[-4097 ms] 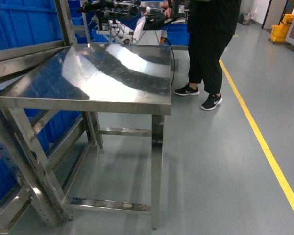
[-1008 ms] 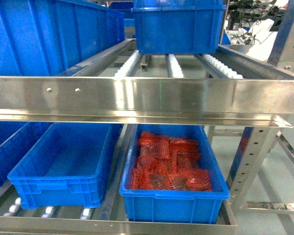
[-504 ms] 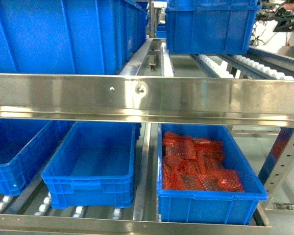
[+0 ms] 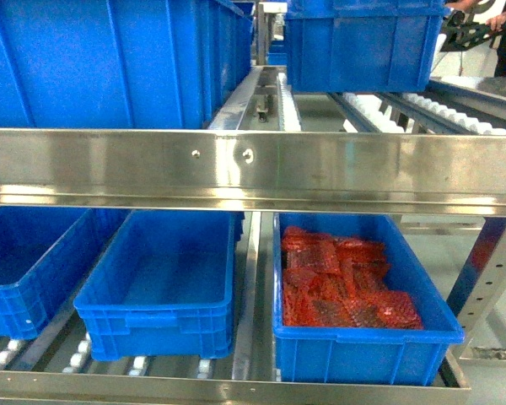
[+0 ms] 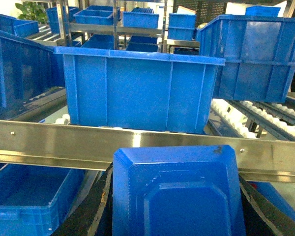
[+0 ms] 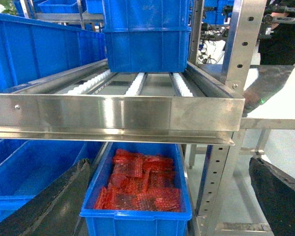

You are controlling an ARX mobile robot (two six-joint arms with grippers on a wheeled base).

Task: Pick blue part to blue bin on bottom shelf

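Barely shifted since a moment ago; left tool (image 5: 177, 216) clamps the blue part (image 5: 179, 191), right tool's (image 6: 162, 206) fingers spread wide.

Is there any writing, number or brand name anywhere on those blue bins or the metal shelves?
None that can be read.
The blue bins are plain, with no labels showing.
The steel shelf rail has only screw holes.
The red packets are too blurred to tell.

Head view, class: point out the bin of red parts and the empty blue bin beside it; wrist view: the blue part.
Red-parts bin (image 4: 354, 354), head view, front wall.
Empty bin (image 4: 156, 331), head view, front wall.
Blue part (image 5: 179, 196), left wrist view, middle of its face.
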